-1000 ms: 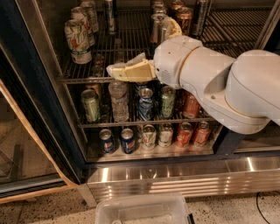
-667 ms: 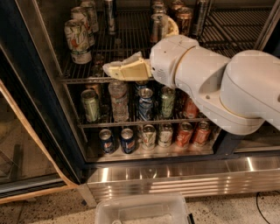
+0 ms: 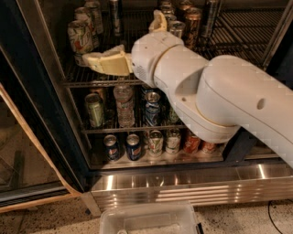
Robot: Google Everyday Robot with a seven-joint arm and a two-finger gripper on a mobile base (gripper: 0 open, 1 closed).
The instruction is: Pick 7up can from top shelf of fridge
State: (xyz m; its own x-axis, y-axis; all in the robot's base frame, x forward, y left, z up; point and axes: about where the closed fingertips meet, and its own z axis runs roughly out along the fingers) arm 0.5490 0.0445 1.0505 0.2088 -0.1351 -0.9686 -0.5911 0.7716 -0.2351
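Behind everything stands the open fridge, its racks stocked, with the glass door swung out at the left edge. Reading from the left: the 7up can stands upright at the left end of the top shelf, near the front rail, with similar pale cans in file behind it. Just right of it you see the gripper, reaching in above that rack. Its two beige fingers are spread well apart, one lying low with its tip just beside the can's base, the other raised farther in. Nothing is held, and whether the low tip touches the can cannot be told. Judge the step as the approach to the grasp; the lift is not yet begun. Your next move calls for bringing the can between the fingers, then closing. The neighbours behind leave little room, and a nudge may topple the can into them. Below, on the middle rack, sit a green can, a water bottle and a blue can; none lies in the path. Rightward, the white arm masks much of the interior, leaving only some dark cans visible at the top right. On the floor in front lies a clear bin
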